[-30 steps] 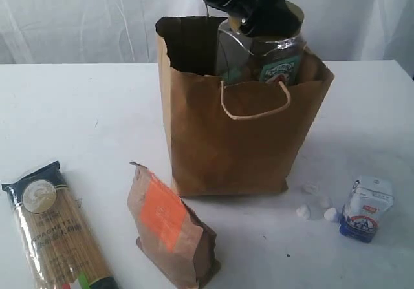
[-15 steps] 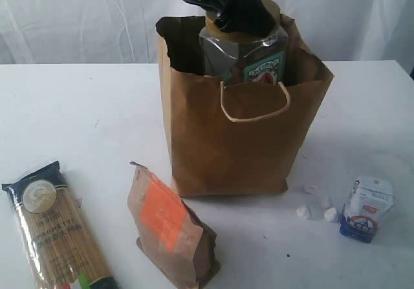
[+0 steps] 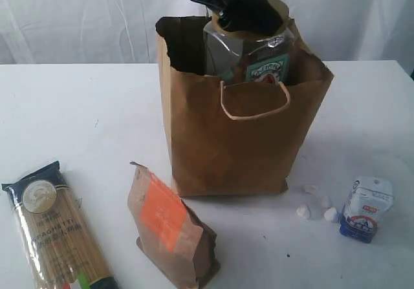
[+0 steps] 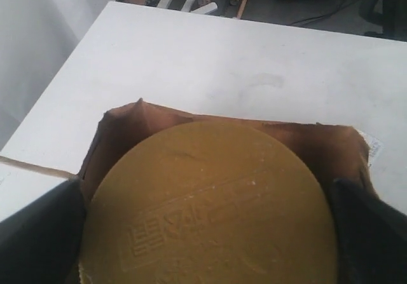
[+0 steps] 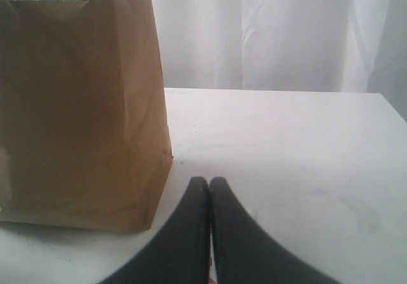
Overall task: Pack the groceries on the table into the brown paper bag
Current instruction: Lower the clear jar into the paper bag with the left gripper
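The left black gripper [image 3: 244, 8] straddles, still open, the tan lid of 1 clear jar [image 3: 255, 53], half-sunk in 1 brown paper bag [image 3: 226, 140] (seemingly nudged rightward since before). The right gripper [image 5: 208, 185] is pinched closed. On the white table [image 3: 77, 108]: 1 blue-ended spaghetti packet [image 3: 55, 231], 1 orange-labelled brown pouch [image 3: 171, 227], 1 small white-blue packet [image 3: 365, 208].

We've got our right gripper [image 5: 209, 181] pinched together, tips touching, over the white table [image 5: 286, 144], and the brown paper bag [image 5: 82, 106] stands upright just beside it.
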Controlling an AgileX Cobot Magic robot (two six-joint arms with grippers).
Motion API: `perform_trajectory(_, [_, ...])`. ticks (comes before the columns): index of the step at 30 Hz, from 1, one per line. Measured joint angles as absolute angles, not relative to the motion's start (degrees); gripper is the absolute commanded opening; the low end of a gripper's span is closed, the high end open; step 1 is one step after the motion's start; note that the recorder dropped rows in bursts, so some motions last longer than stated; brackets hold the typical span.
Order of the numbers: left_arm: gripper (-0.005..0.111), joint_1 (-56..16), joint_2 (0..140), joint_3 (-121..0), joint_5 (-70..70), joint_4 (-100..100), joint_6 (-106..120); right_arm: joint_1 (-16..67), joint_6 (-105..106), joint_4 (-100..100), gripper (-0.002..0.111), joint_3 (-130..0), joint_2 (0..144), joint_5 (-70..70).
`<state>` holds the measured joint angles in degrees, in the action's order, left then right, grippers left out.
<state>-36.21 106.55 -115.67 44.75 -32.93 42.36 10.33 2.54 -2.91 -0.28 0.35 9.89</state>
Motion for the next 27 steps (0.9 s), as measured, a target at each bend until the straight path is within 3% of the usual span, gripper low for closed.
perform_trajectory(3, [0.059, -36.2, 106.6, -115.7, 44.7, -33.1, 42.5, 10.3, 2.5, -2.9, 0.000, -0.3, 0.3, 9.9])
perform_trajectory(6, [0.068, -36.2, 106.6, -115.7, 44.7, -33.6, 42.5, 10.3, 2.5, -2.9, 0.000, -0.3, 0.3, 9.9])
perform_trajectory(17, [0.069, -36.2, 106.6, -115.7, 45.1, -35.2, 42.5, 10.3, 2.5, -2.9, 0.000, -0.3, 0.3, 9.9])
perform_trajectory(23, [0.091, -36.2, 106.6, -115.7, 45.5, -35.6, 42.5, 10.3, 2.5, -2.9, 0.000, -0.3, 0.3, 9.9])
perform_trajectory(27, [0.101, -36.2, 106.6, -115.7, 45.8, -35.6, 42.5, 10.3, 2.5, -2.9, 0.000, -0.3, 0.3, 9.9])
